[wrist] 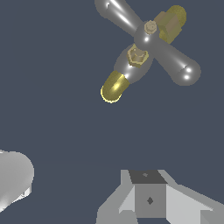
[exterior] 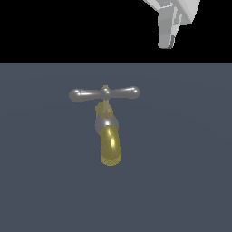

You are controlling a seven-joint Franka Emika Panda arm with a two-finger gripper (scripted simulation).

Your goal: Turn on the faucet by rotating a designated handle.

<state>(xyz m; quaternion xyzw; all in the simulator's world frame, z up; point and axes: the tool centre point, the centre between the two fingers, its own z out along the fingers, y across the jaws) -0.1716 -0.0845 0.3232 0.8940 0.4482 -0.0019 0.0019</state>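
The faucet [exterior: 108, 131] is being shown near the middle of a flat slate-grey surface [exterior: 181, 181] in the exterior view, with nothing touching it. Its silver cross-bar handle [exterior: 104, 93] is being carried level on top, with one bulbous end reaching toward the exterior view's left of the faucet and the other toward the exterior view's right, so that the bar is being seen wider than the spout below it. A small gold centre knob [exterior: 105, 88] is being shown at the middle of the bar. Under the handle, a thin gold stem [exterior: 104, 108] is being followed down into a silver collar [exterior: 106, 123], and from the collar the translucent brass-yellow spout [exterior: 110, 147] is being curved downward, ending in an open round mouth.

The gripper [exterior: 166, 34] is being held well apart from the faucet, above it and toward the exterior view's right of the handle, against the black background. Only one pale grey finger is being seen clearly there, so whether the fingers are spread or closed cannot be told. Nothing is being gripped.

In the wrist view the faucet [wrist: 144, 48] is being looked down upon, with the handle [wrist: 151, 41] lying across it diagonally and the spout [wrist: 114, 86] emerging from beneath the collar. Pale grey parts of the gripper [wrist: 148, 197] are being shown far from the faucet, with bare surface between them.
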